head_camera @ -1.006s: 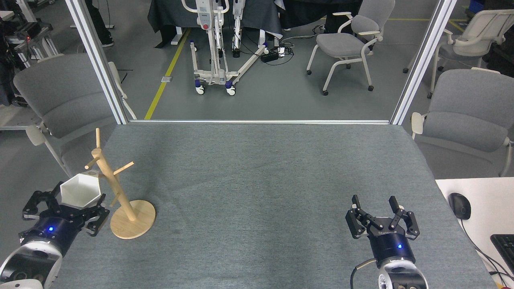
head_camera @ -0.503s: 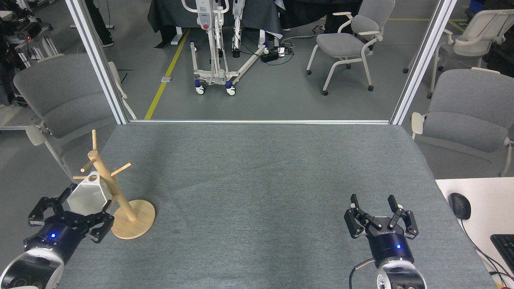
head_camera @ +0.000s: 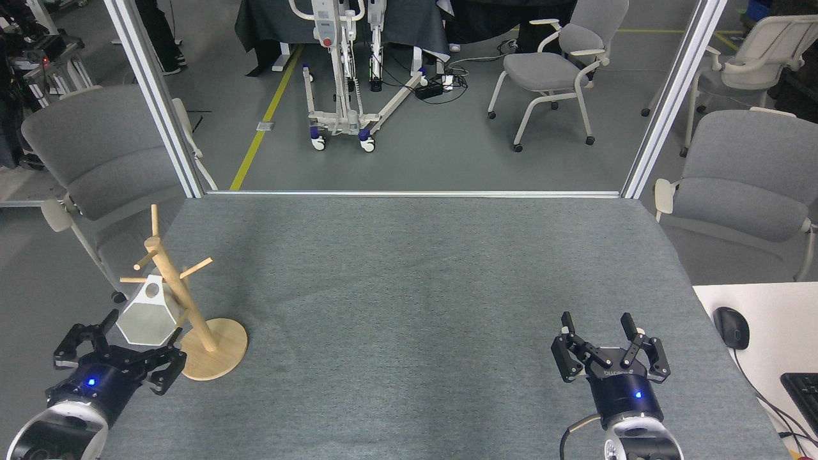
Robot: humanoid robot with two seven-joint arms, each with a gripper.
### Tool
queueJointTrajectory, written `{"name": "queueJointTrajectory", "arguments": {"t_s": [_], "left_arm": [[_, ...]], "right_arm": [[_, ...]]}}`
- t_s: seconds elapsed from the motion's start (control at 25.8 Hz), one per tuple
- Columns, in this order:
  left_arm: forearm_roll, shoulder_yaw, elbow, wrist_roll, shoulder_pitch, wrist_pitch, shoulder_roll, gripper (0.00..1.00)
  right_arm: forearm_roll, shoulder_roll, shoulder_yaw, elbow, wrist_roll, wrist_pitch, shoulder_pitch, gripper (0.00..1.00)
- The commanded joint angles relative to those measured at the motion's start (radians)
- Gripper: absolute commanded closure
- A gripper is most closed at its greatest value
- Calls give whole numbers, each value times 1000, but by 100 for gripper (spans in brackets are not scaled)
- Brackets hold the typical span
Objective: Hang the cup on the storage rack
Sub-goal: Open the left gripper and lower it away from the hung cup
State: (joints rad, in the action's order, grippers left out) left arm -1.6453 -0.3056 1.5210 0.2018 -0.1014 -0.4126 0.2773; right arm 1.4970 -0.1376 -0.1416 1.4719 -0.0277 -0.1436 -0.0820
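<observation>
The white hexagonal cup hangs with its open mouth toward me from a left-pointing peg of the wooden storage rack, whose round base rests near the table's left edge. My left gripper is open just below the cup, its fingers spread on either side without gripping it. At the lower right, my right gripper stands open over the grey table with nothing between its fingers.
The grey felt table stretches between the arms. A white desk with a mouse and keyboard adjoins on the right. Grey chairs stand beyond the left and right table edges.
The left gripper let go of the cup, which tipped over and now hangs on the peg. The gripper drew back down toward me. The right arm barely moved.
</observation>
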Motion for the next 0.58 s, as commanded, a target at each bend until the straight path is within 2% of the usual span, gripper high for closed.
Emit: {"name": "queueJointTrajectory", "arguments": {"t_s": [0.0, 0.15, 0.39, 0.46, 0.54], "left_arm": [[5, -6, 2, -9, 22, -12, 2, 1], [15, -32, 39, -51, 57, -45, 2, 1], [85, -60, 111, -200, 204, -152, -12, 1], [96, -53, 126, -252, 238, -192, -47, 1], [96, -43, 137, -263, 242, -215, -115, 1]], "right_arm": [[-1, -4, 8, 2, -3, -1, -1, 0], [-3, 1, 13, -8, -1, 4, -5, 0], [-3, 23, 13, -12, -3, 6, -5, 0], [-3, 18, 13, -12, -3, 4, -7, 0], [-3, 26, 11, -13, -3, 6, -7, 0]]}}
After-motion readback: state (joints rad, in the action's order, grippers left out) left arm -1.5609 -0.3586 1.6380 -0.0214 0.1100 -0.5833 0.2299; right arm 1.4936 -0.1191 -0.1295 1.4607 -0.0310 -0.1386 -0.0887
